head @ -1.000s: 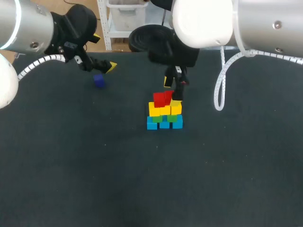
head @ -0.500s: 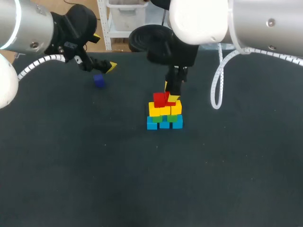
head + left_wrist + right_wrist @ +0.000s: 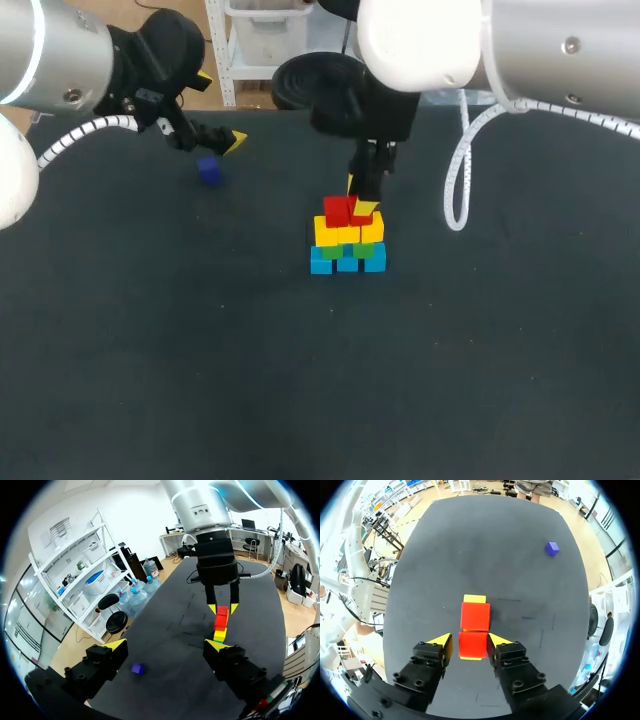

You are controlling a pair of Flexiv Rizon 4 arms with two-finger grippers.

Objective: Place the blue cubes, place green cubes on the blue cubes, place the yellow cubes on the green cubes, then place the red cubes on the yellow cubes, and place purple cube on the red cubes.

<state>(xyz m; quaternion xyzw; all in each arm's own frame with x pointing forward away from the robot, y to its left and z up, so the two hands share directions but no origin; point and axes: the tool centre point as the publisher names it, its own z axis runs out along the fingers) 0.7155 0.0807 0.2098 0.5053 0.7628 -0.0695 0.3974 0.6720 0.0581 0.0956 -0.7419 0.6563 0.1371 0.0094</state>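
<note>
Nearest on the dark table (image 3: 200,380), a stack: blue cubes (image 3: 347,262) in a row at the bottom, green cubes (image 3: 362,250) above, only partly seen under the yellow cubes (image 3: 330,234), red cubes (image 3: 337,210) on top. From the right wrist, lower layers hidden beneath the reds, only slivers of yellow showing at the edges. Right gripper (image 3: 470,642) straight down over the stack, fingers narrowly apart, pinching one red cube (image 3: 472,645) from two sides, touching the other red cube (image 3: 475,616) ahead of it. In the head view, held cube half masked by a yellow fingertip. Farther back and well apart, purple cube (image 3: 209,172) alone on the table. Just beyond it, left gripper (image 3: 218,110) spread wide, holding nothing, purple cube lying below and ahead, between its fingers in the wrist view.
</note>
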